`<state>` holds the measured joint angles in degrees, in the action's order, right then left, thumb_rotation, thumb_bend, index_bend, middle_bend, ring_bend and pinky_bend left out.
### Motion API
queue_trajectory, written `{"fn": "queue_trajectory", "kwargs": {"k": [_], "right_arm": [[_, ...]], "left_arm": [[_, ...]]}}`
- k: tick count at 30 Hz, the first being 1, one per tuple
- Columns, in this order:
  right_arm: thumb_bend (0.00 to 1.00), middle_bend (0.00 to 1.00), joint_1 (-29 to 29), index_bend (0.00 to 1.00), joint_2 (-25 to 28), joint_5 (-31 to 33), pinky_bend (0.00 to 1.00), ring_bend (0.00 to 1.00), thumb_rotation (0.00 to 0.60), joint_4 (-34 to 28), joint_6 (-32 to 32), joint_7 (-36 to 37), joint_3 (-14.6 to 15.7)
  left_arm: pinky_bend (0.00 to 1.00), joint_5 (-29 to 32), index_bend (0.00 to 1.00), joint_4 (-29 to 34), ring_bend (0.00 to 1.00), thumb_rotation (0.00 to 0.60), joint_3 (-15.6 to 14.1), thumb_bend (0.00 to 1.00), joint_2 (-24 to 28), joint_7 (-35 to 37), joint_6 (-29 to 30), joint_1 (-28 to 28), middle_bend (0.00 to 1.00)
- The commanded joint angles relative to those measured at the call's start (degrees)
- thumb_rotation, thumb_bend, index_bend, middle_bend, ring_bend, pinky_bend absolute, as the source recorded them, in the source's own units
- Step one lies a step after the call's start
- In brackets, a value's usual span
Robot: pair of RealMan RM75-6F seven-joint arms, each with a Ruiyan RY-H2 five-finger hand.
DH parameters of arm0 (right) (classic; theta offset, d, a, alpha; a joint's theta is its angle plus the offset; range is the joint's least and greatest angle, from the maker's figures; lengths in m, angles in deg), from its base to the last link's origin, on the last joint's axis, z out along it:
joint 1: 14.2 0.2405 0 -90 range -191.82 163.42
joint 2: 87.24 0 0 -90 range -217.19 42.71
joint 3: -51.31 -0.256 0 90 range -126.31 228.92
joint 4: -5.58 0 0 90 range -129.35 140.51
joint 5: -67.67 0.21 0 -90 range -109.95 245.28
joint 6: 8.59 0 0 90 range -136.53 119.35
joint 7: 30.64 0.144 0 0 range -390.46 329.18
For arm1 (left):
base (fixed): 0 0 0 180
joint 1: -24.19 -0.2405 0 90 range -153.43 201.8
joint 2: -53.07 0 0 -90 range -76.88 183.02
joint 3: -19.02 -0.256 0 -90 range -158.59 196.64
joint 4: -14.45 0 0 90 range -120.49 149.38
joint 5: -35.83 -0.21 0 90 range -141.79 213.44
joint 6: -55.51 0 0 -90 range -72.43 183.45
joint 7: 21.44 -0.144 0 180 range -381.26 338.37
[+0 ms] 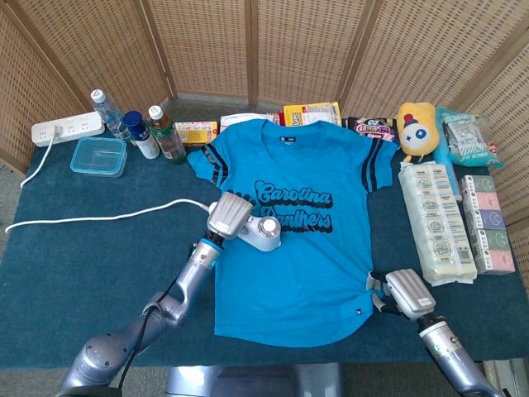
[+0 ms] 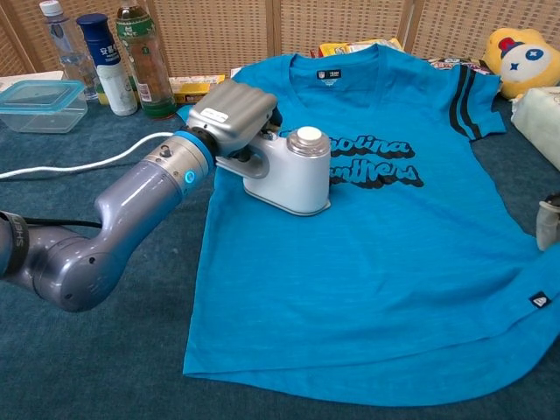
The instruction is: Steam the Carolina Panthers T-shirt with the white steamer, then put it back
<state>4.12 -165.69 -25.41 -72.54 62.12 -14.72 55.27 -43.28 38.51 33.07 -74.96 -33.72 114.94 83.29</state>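
I judge the steaming midway: my left hand [image 2: 234, 112] grips the white steamer [image 2: 293, 172] on the T-shirt [image 1: 289, 240] lettering (spread flat on the worktop), my right hand [image 1: 402, 293] pinning its hem, put-back remaining.

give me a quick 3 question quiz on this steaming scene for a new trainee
1. True or false: the white steamer stands on the T-shirt.
2. Which hand grips the steamer? A) left hand B) right hand C) neither
3. Fill in: the right hand rests at the shirt's lower ____ corner in the head view.

Key: 1 true. 2 A. 3 right.
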Motion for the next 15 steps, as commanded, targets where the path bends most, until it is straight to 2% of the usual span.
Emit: {"fn": "queue_trajectory", "kwargs": {"k": [1, 6, 15], "right_arm": [[0.52, 0.64, -0.06, 0.74, 0.12, 0.11, 0.73, 0.66, 0.6, -0.09, -0.05, -0.04, 0.03], [0.52, 0.64, -0.24, 0.74, 0.49, 0.24, 0.73, 0.66, 0.6, -0.37, 0.05, -0.24, 0.1], [0.52, 0.64, -0.18, 0.74, 0.56, 0.18, 0.73, 0.66, 0.6, -0.84, -0.17, -0.44, 0.16]], "left_arm": [[0.62, -0.11, 0.66, 0.11, 0.64, 0.6, -0.17, 0.5, -0.95, 0.38, -0.32, 0.43, 0.71], [0.62, -1.73, 0.66, 0.85, 0.64, 0.6, -1.95, 0.5, -1.85, 1.77, -0.17, 0.5, 0.71], [0.61, -7.08, 0.66, 5.63, 0.64, 0.6, -7.58, 0.5, -0.7, 4.04, 2.47, -1.28, 0.71]]}}
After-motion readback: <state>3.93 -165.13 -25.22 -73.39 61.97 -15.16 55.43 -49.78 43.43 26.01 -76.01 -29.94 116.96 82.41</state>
